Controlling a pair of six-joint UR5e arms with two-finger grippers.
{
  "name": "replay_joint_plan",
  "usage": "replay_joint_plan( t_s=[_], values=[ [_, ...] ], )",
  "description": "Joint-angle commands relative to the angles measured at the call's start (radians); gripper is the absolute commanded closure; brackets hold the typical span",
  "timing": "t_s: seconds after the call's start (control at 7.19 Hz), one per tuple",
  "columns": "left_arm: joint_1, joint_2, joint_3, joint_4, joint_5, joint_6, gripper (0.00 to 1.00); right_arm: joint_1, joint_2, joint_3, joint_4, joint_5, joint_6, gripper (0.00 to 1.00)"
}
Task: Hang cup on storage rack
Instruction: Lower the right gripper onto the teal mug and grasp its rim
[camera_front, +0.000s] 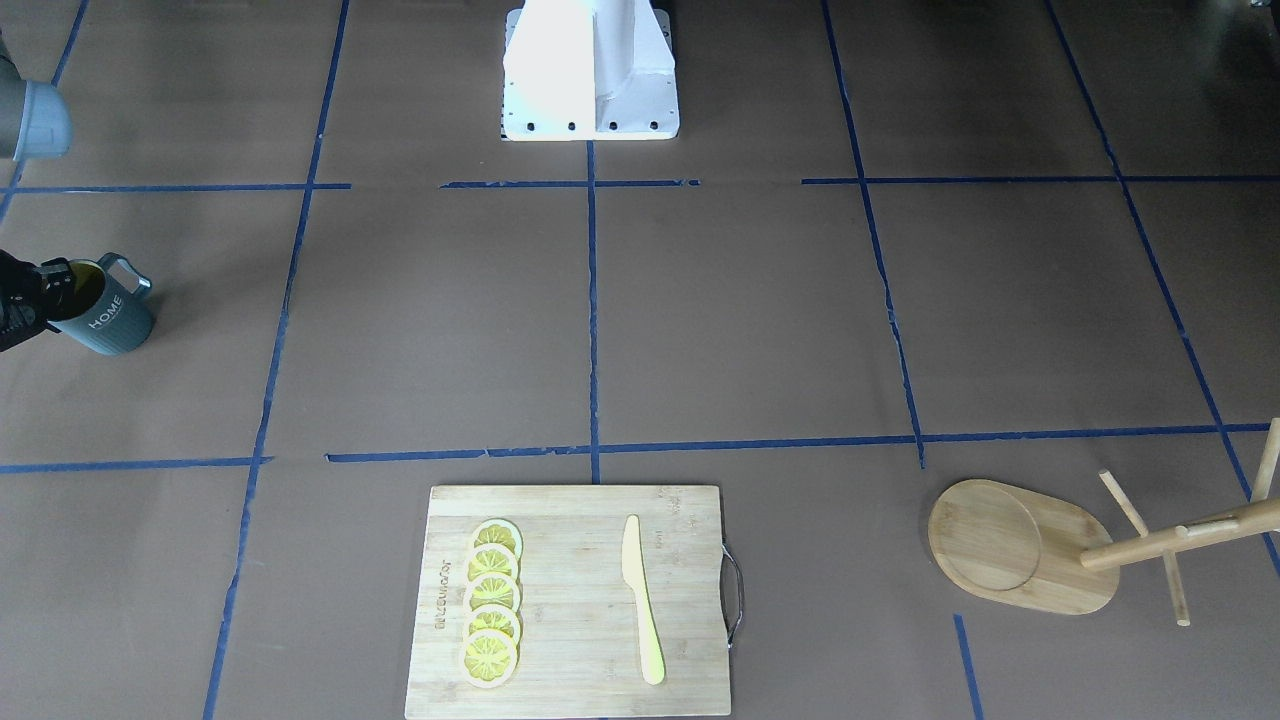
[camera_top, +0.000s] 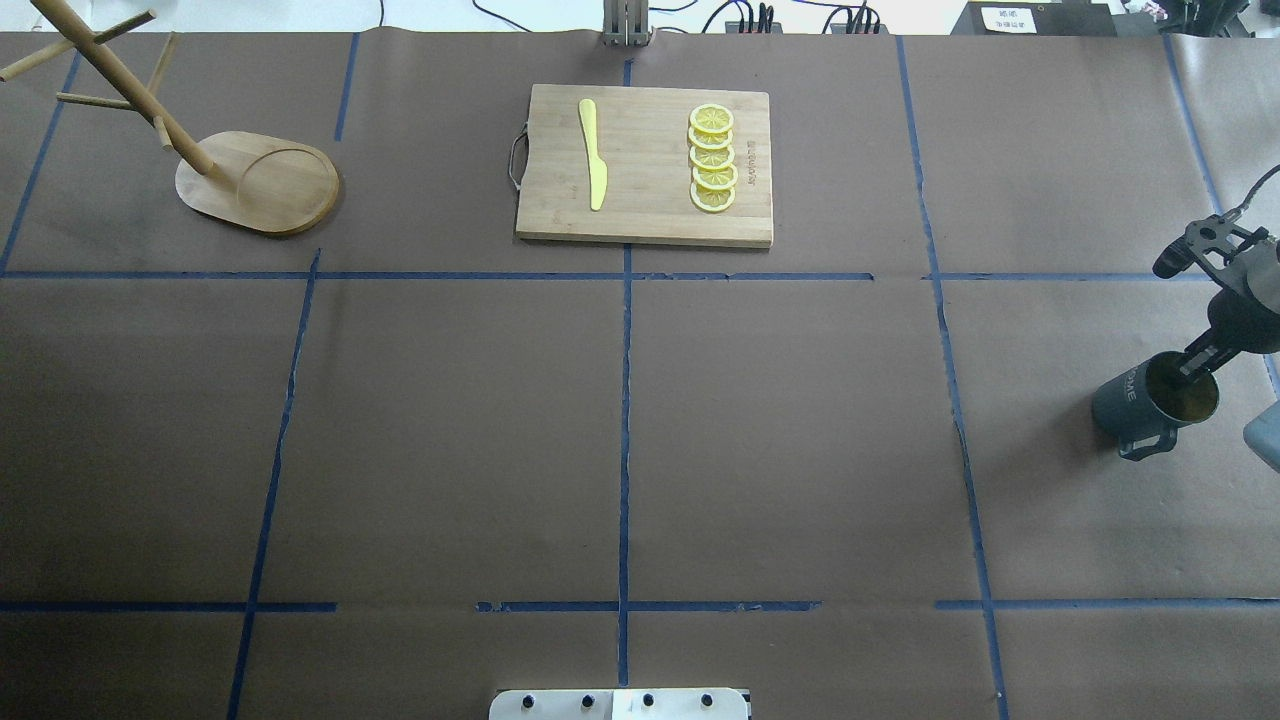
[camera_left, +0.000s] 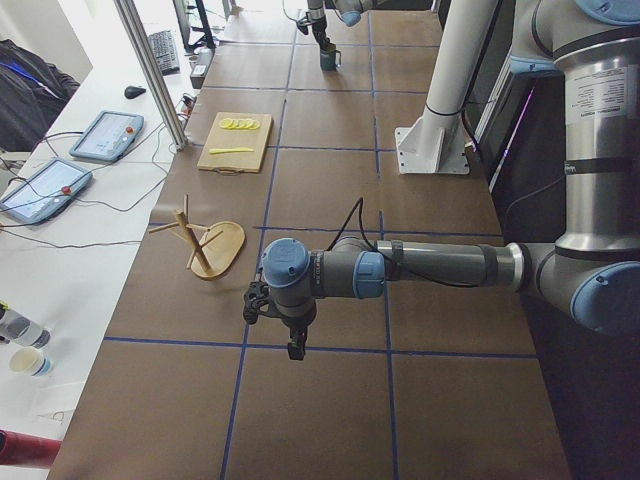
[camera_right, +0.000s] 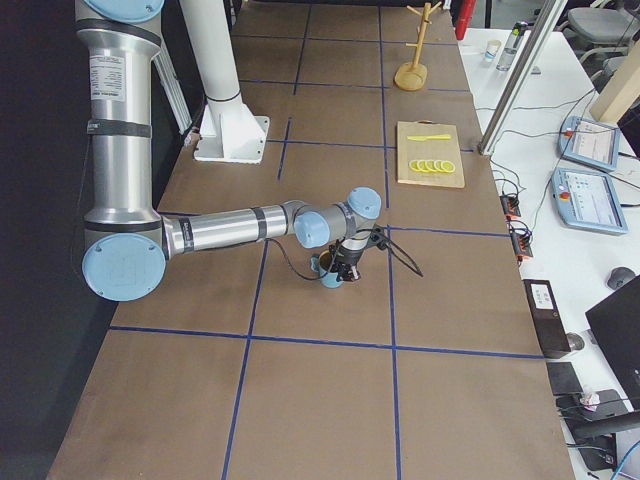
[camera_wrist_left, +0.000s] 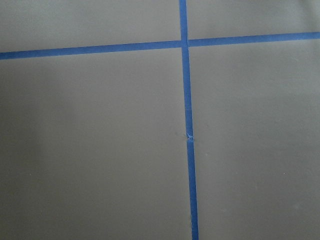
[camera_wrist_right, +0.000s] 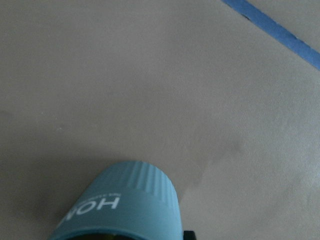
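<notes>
- The left gripper (camera_left: 296, 348) hangs over bare brown paper at the desk's (camera_top: 620, 450) left end, holding nothing that I can see. Only the side view shows its fingers, so I cannot tell whether they are spread or closed.
- The light bamboo mug tree (camera_top: 205, 190), an oval base with a central pole and thin angled pegs, stands at the far left corner. It looks light and could tip or slide if a peg is pushed sideways.
- A rectangular bamboo cutting board (camera_top: 640, 200) lies at the far middle, carrying a yellow knife (camera_top: 593, 155) and a row of lemon slices (camera_top: 712, 158).
- The whole middle of the desk in front of the board is open, giving a free path between cup and rack.
- The dark blue-grey ribbed mug (camera_top: 1125, 395), yellow inside and lettered "HOME", sits at the right, near the edge and well apart from the rack.
- The right gripper (camera_top: 1192, 370) has its fingers clenched on the mug's rim, one inside the mouth.
- The mug is probably rigid, glazed, breakable and fairly heavy. A rim hold leaves the squared handle free for a peg.
</notes>
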Motion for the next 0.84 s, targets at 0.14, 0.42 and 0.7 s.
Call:
replay_joint_plan(
  t_s=[0.14, 0.42, 0.7],
  values=[
    [-0.001, 0.0, 0.0, 0.0, 0.0, 0.0, 0.0, 0.001, 0.0, 0.032, -0.002, 0.003, 0.13, 1.0],
    [0.001, 0.0, -0.002, 0.0, 0.0, 0.0, 0.0, -0.002, 0.012, 0.116, -0.002, 0.015, 0.497, 1.0],
    [-0.001, -0.002, -0.002, 0.0, 0.0, 0.0, 0.0, -0.098, 0.115, 0.205, -0.015, 0.012, 0.821, 1.0]
  ],
)
